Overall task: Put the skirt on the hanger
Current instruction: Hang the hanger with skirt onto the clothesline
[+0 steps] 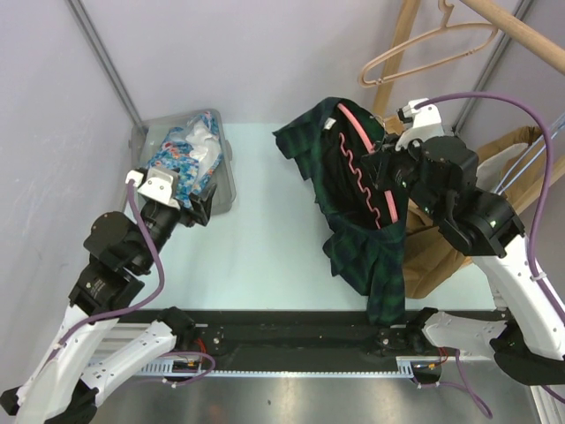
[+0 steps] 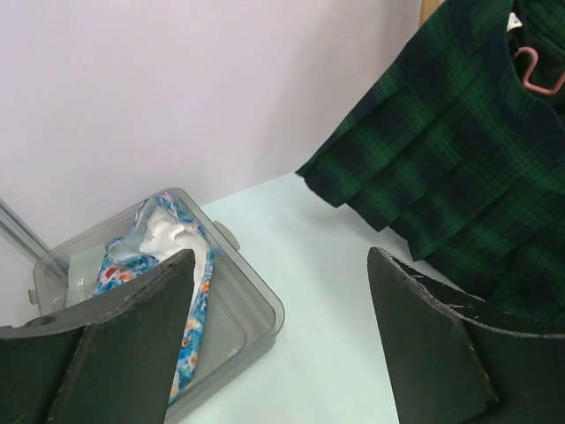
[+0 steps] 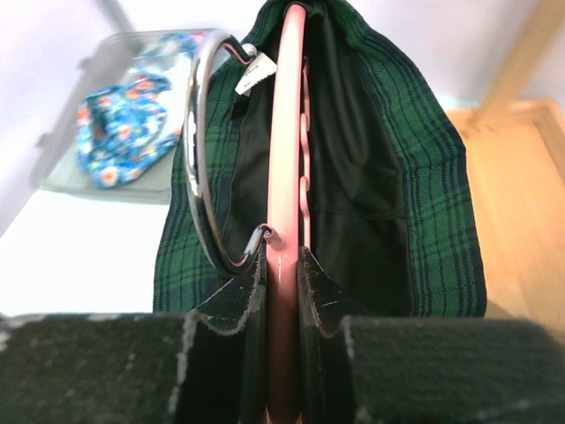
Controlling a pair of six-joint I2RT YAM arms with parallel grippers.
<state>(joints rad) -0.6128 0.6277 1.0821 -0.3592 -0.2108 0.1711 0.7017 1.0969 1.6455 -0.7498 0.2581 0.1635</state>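
Green plaid skirt, pink hanger

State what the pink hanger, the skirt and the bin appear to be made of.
The pink hanger: likely plastic, smooth with a soft sheen; the hook beside it looks like polished metal. The skirt: woven cloth, matte green-and-navy plaid, pleated, with a dark lining. The bin: translucent grey plastic; its contents show through its wall.

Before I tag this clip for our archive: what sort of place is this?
Probably a robotics lab cell, not a home: two arms bolted at the edge of a pale table, plain partition walls, a wooden clothes rack and a grey bin of garments.
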